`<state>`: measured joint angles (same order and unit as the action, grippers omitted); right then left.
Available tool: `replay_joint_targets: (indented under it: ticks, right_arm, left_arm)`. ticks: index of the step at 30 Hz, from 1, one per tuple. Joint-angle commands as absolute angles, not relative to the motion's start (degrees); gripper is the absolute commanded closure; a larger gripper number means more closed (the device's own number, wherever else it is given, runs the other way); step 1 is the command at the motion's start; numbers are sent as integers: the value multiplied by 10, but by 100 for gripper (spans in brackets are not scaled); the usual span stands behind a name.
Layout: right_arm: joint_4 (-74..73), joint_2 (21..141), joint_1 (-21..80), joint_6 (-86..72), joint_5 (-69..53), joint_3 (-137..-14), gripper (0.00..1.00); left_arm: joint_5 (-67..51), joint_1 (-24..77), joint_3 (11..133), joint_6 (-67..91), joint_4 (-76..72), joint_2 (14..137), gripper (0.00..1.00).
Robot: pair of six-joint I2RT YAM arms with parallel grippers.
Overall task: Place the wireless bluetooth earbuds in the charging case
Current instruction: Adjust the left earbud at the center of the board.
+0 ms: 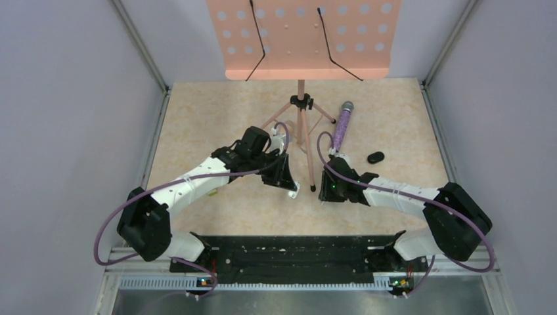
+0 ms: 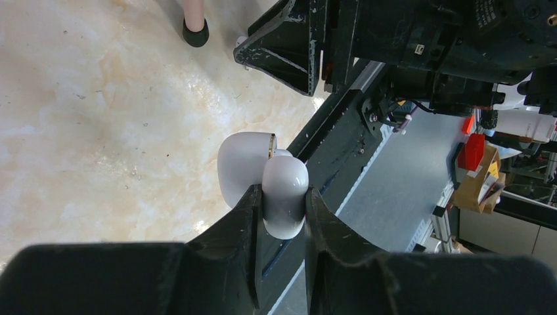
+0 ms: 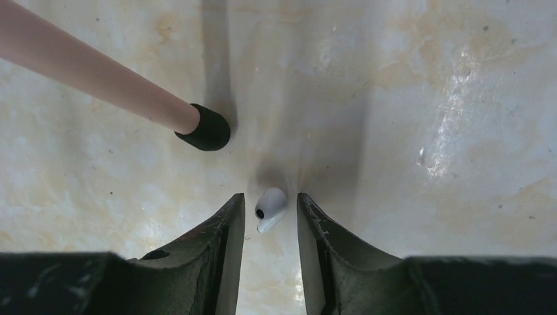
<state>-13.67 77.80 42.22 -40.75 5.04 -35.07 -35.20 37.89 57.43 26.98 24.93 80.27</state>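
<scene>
The left pincer (image 2: 280, 194) is clenched on the white, hinged charging case (image 2: 244, 164), above the bench (image 3: 427, 98). The right pincer (image 3: 270, 195) is closing, jaws flanking one earbud (image 3: 269, 209) lying on the bench.

No writing, brand, number or sign can be read in any of the three views.

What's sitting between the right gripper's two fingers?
One white earbud, lying on the table with a gap on each side; the right gripper isn't touching it. The right wrist view shows this.
</scene>
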Motion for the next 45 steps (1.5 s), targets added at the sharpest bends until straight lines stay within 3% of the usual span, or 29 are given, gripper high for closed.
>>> replay_joint_targets:
  ticks: [1,10,20,23,31,45]
  right_arm:
    - [-151,805,436,-413,94,-378,67]
    - [-175,783,439,-420,111,-388,91]
    - [-217,673,386,-392,130,-381,97]
    - [-213,656,375,-353,106,-375,90]
    - [-217,652,422,-312,50,-359,57]
    - [-200,765,460,-359,102,-360,66]
  left_arm:
    - [-354,378,587,270,242,794,100]
    - [-355,378,585,269,240,793,100]
    - [-358,378,586,267,239,797,100]
    - [-359,378,587,266,240,798,100]
    - [-360,378,589,269,236,804,100]
    - [-358,378,586,271,236,801,100]
